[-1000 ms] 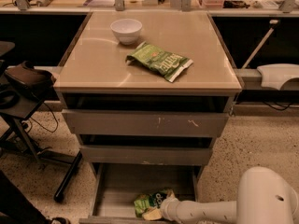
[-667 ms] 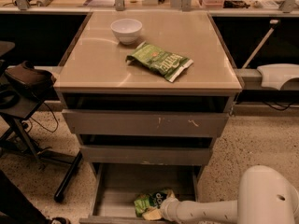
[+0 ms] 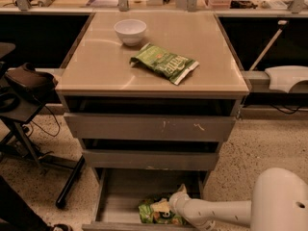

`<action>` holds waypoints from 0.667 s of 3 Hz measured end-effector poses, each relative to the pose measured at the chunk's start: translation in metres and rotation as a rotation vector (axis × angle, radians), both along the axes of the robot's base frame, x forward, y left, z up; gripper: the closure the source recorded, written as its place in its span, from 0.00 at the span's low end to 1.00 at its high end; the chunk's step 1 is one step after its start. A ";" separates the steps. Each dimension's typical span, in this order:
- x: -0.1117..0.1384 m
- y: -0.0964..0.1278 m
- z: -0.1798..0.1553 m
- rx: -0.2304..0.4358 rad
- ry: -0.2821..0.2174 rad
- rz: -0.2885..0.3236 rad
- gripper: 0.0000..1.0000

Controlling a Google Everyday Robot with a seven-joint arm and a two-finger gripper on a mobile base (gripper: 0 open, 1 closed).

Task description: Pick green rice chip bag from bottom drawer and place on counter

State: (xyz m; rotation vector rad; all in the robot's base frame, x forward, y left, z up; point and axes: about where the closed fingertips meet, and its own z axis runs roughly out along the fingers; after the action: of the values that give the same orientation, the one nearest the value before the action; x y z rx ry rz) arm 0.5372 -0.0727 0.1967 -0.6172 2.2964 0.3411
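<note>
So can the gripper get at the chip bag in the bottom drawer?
Probably yes: the drawer stands open, the gripper is down at the bag, and nothing seems to lie between them.

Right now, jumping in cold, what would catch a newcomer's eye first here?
The white arm reaches in from the picture's lower right, its pincer down in the open bottom drawer, right at the green rice chip bag. Up on the counter lie a longer green bag and a white bowl behind it.

I see a bowl (image 3: pixel 130 31) behind a flat bag (image 3: pixel 164 63) on the counter (image 3: pixel 96 76); below it, in the bottom drawer (image 3: pixel 101 196), my gripper (image 3: pixel 176 201) sits just right of the chip bag (image 3: pixel 155 211).
</note>
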 end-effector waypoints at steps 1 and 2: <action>-0.003 -0.005 -0.036 -0.030 0.046 -0.038 0.00; -0.008 -0.015 -0.074 -0.071 0.091 -0.089 0.00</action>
State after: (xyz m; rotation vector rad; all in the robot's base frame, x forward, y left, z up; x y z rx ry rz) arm 0.5289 -0.0877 0.1231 -0.5428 2.4230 0.2503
